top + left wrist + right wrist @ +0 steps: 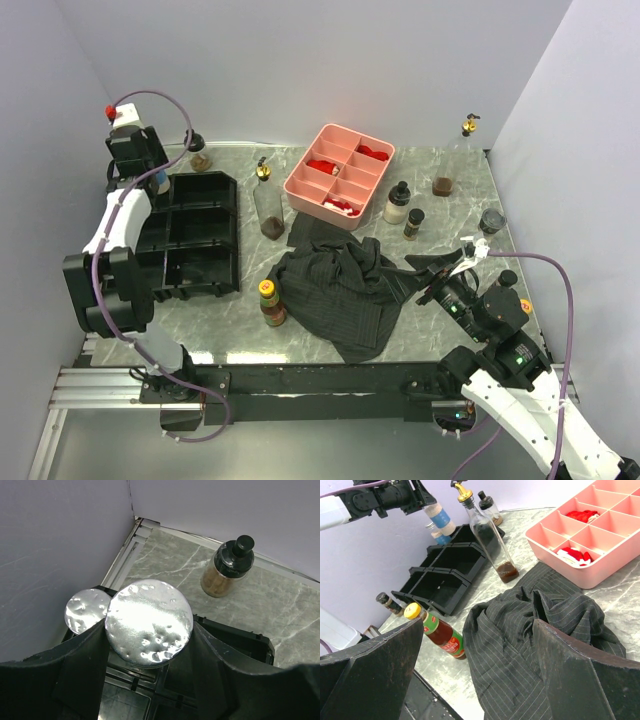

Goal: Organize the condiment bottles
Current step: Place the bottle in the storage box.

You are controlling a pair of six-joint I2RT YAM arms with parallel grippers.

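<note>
left jaws: closed partway on a silver-capped bottle (149, 622), at the far-left corner of the black tray (200, 207), near the bench's far-left corner | right jaws: wide open, holding nothing, by the dark cloth (345, 290), toward the near-right corner | yellow-capped bottle (269, 303): upright near the near edge

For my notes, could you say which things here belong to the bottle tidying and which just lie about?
Job: silver-capped bottle in left hand; tall clear gold-spouted glass bottle; yellow-capped red sauce bottle; black-capped brown spice jar.
Lying about: dark striped cloth; pink divided plastic tray.
</note>
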